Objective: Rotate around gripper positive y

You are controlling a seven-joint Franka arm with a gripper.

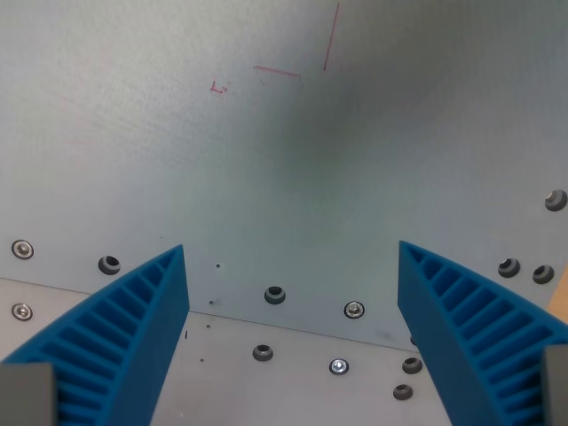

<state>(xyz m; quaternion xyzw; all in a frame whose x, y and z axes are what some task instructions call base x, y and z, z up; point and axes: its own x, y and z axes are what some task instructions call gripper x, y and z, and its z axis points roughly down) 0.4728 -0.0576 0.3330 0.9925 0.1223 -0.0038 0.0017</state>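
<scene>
Two blue ribbed fingers (133,342) enter from the lower left and lower right corners of the frame, spread wide apart with nothing between them; the gripper (291,253) is released and grasps nothing. Between and below the tips lies a pale grey metal plate (293,177), matte, filling most of the frame. A seam (266,321) crosses the lower part, slanting down toward the right. Screws and empty threaded holes sit along it: one dark hole (275,295) at lower centre, another beneath it, bright screws to the right. Thin red pen marks (277,71) sit at upper centre.
</scene>
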